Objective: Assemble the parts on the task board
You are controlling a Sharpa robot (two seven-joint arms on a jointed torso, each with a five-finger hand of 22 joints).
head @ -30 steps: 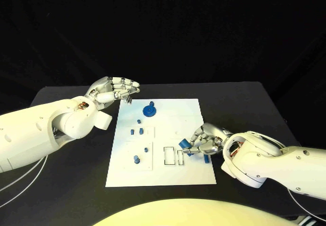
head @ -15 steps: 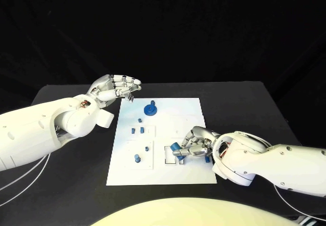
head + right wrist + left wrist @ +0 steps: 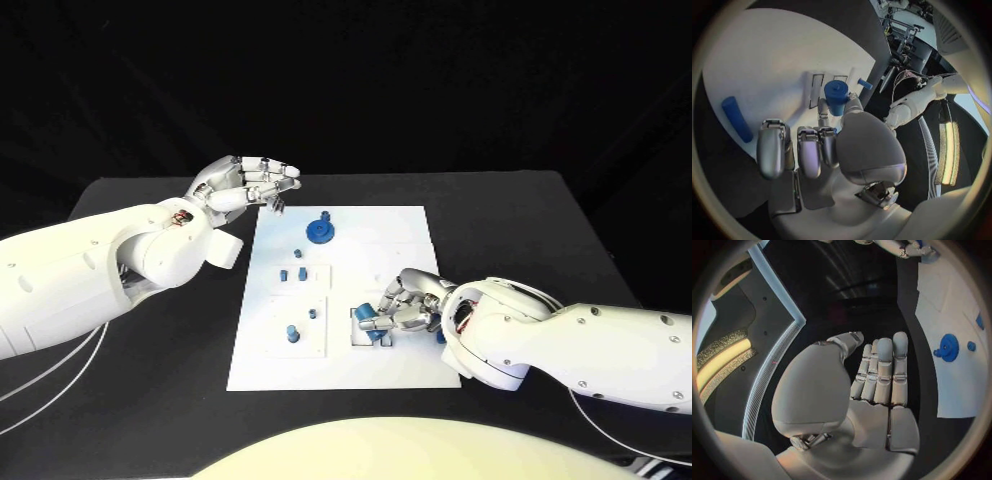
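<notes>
Right hand grips a blue part over the task board slots, positioned for insertion; left hand, fingers curled empty, waits clear.

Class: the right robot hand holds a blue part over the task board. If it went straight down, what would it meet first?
Most likely the black-outlined rectangular slots on the white task board, right under the right robot hand and its blue part. Height above the board is hard to judge.

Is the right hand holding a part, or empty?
Holding: the right hand grips a blue part between its fingers over the task board.
</notes>
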